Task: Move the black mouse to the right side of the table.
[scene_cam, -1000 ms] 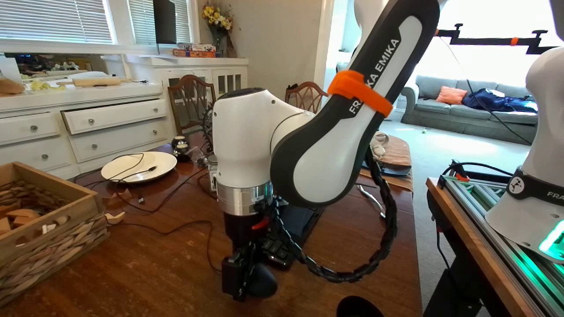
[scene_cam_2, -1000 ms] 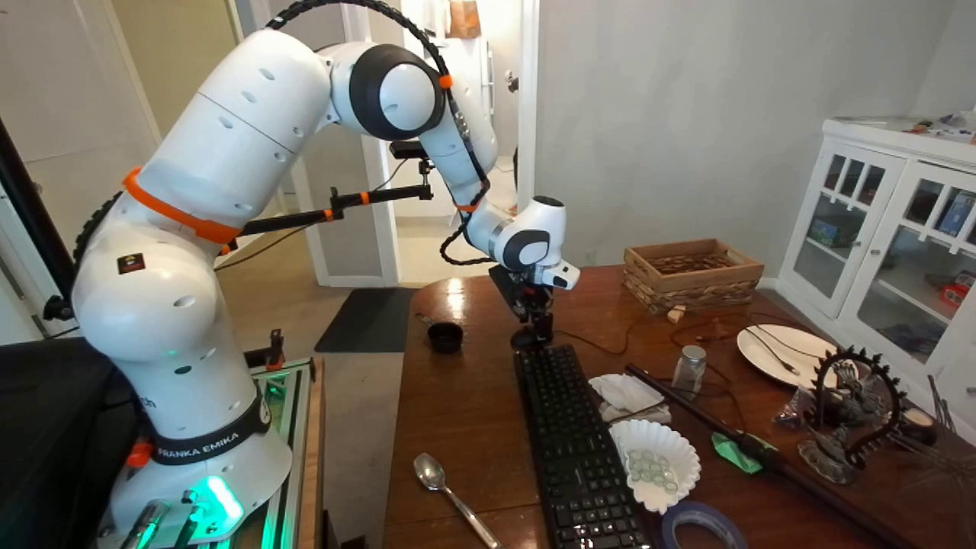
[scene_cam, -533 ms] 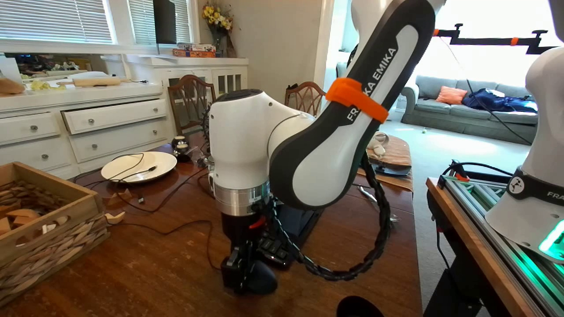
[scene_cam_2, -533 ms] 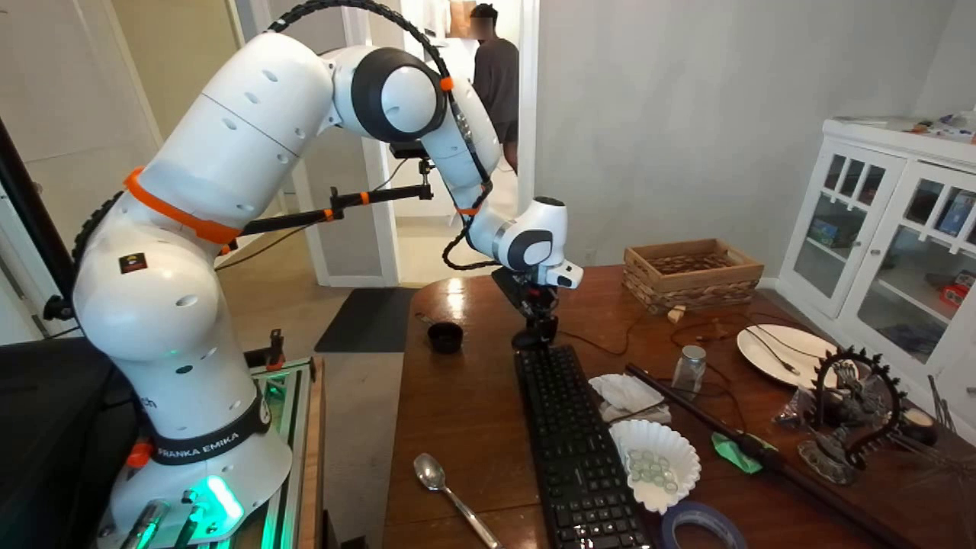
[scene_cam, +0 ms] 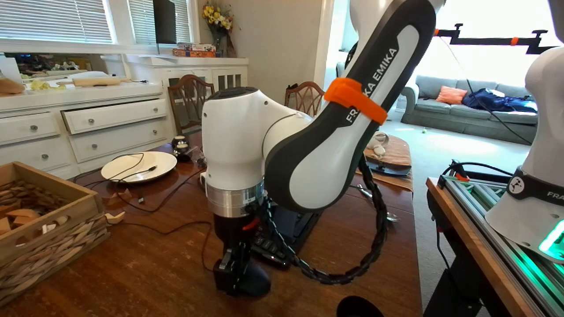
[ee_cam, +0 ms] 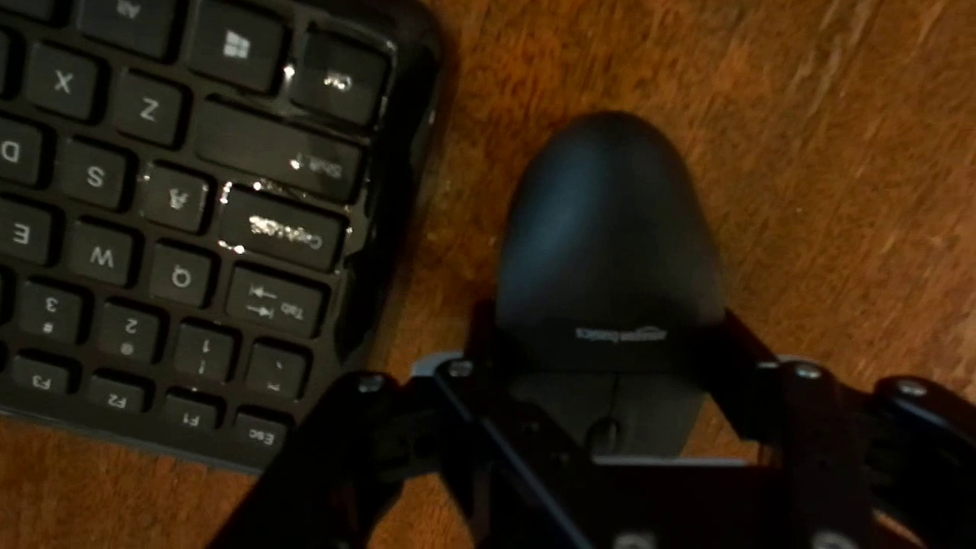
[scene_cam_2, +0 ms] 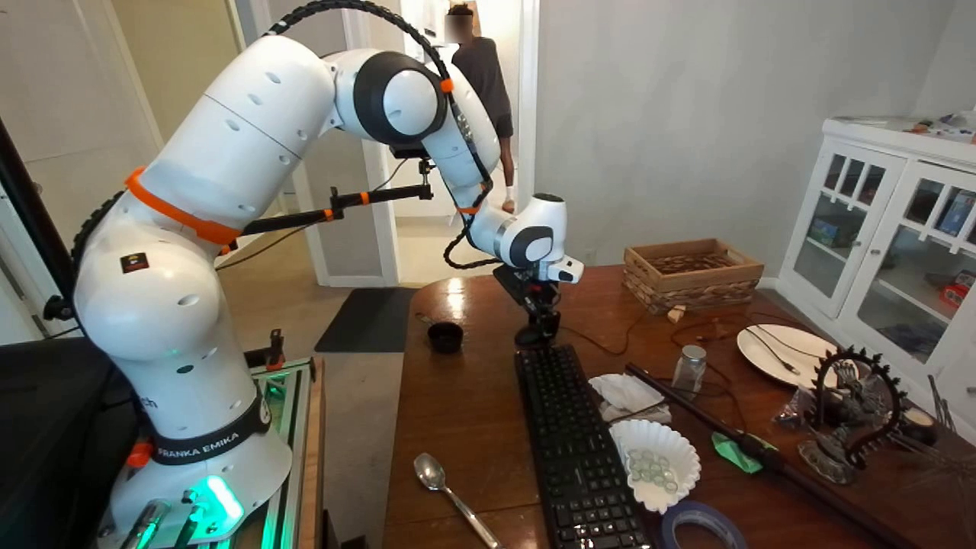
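The black mouse (ee_cam: 610,236) lies between the two fingers of my gripper (ee_cam: 610,347) in the wrist view, a finger pressed against each side. Its rounded end juts out past the fingers, while part of the button end is covered by the gripper. In an exterior view the mouse (scene_cam: 257,281) shows beside the near finger, low at the wooden table (scene_cam: 132,268). Another look at the mouse (scene_cam_2: 526,337) has it just beyond the keyboard's far end. Whether it still touches the tabletop I cannot tell.
The black keyboard (scene_cam_2: 568,450) lies close beside the mouse. A small black cup (scene_cam_2: 444,338) and a spoon (scene_cam_2: 456,499) are near the robot-side edge. A wicker basket (scene_cam_2: 690,278), a white plate (scene_cam_2: 785,354), a glass jar (scene_cam_2: 689,370) and a fluted bowl (scene_cam_2: 656,465) stand elsewhere.
The fingers have closed on the mouse. Gripper and mouse have shifted slightly, a little to the left in an exterior view. A person has appeared in the doorway.
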Robot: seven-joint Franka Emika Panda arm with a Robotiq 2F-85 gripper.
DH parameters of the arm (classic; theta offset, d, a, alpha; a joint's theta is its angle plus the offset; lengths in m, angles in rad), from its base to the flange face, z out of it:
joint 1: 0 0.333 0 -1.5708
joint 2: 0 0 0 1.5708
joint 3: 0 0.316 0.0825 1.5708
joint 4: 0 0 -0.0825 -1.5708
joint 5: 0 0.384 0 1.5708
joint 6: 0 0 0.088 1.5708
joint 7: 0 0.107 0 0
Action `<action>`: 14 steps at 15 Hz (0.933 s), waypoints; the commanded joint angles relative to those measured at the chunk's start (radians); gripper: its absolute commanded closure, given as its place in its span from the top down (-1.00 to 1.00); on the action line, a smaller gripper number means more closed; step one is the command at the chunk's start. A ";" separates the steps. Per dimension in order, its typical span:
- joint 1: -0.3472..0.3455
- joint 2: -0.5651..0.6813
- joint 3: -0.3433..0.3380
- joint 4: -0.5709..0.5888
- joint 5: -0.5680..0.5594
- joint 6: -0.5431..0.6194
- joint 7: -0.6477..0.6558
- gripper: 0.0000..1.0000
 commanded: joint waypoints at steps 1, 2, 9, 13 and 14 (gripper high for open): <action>0.010 -0.063 0.014 -0.032 -0.002 -0.015 0.005 -0.16; 0.016 -0.101 0.018 -0.065 -0.001 -0.016 0.014 -0.16; 0.024 -0.461 0.013 -0.392 -0.025 -0.001 0.074 -0.16; -0.045 -0.660 -0.013 -0.567 -0.065 -0.005 0.081 -0.16; -0.069 -0.707 -0.021 -0.609 -0.080 -0.010 0.087 -0.16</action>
